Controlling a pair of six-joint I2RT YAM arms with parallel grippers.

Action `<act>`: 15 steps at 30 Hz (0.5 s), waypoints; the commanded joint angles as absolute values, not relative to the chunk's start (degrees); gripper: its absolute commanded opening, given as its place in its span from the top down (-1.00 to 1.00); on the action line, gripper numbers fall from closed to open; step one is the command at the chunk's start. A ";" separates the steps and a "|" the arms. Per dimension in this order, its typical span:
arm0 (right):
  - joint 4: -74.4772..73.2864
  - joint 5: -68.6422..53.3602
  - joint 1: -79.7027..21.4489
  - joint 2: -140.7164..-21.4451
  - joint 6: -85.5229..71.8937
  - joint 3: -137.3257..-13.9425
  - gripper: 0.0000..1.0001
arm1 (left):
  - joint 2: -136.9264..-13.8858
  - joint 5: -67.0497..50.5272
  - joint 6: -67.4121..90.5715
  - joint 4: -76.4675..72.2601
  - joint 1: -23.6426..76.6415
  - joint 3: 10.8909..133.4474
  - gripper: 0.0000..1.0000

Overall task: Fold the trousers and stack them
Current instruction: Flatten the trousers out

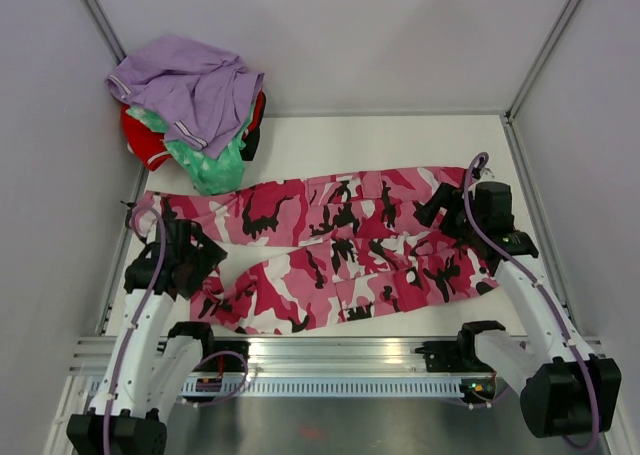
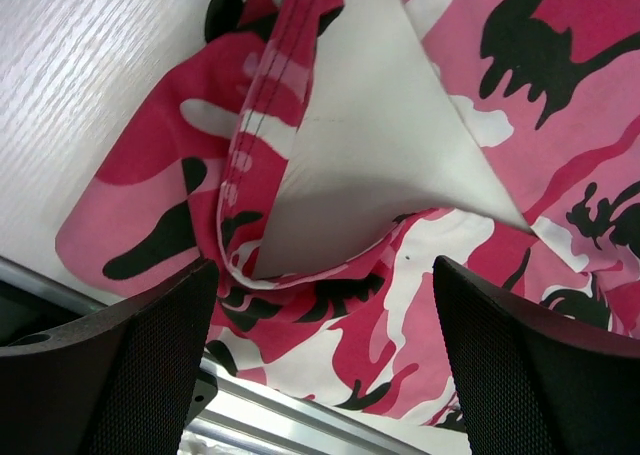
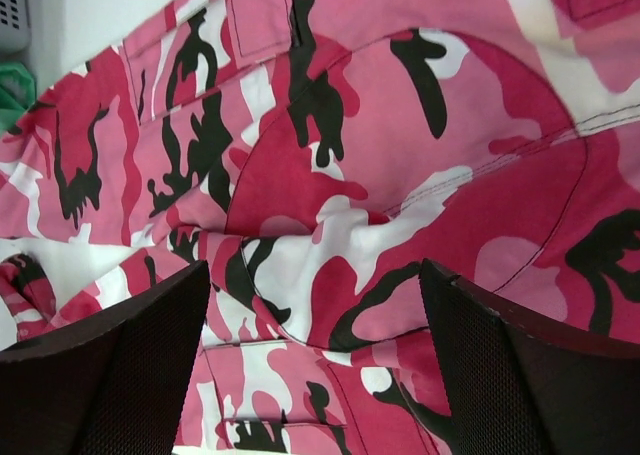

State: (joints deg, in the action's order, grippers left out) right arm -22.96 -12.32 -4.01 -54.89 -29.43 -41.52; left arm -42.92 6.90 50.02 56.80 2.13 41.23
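The pink camouflage trousers (image 1: pixel 340 250) lie spread flat across the white table, waist at the right, both legs running to the left. My left gripper (image 1: pixel 185 260) hovers open over the leg hems at the left end; its view shows the hem cloth (image 2: pixel 330 305) with the bare white table showing between the wide-apart jaws. My right gripper (image 1: pixel 470 220) hovers open over the waist end; its view shows wrinkled camouflage cloth (image 3: pixel 330 245) between the spread jaws. Neither gripper holds anything.
A heap of other clothes sits at the back left corner: a lavender garment (image 1: pixel 190 85) on top of green (image 1: pixel 210 160) and red (image 1: pixel 145 140) pieces. White walls enclose the table. A metal rail (image 1: pixel 330 360) runs along the near edge.
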 commanded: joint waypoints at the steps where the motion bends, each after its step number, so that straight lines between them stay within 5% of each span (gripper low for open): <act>1: -18.28 -15.55 -4.65 -56.24 -31.20 -40.43 -0.84 | -39.03 8.69 57.29 59.76 2.46 39.20 -0.86; 15: -15.47 -14.24 -8.26 -65.12 -30.41 -40.34 -0.85 | -69.06 24.07 63.11 52.73 2.11 41.48 -0.67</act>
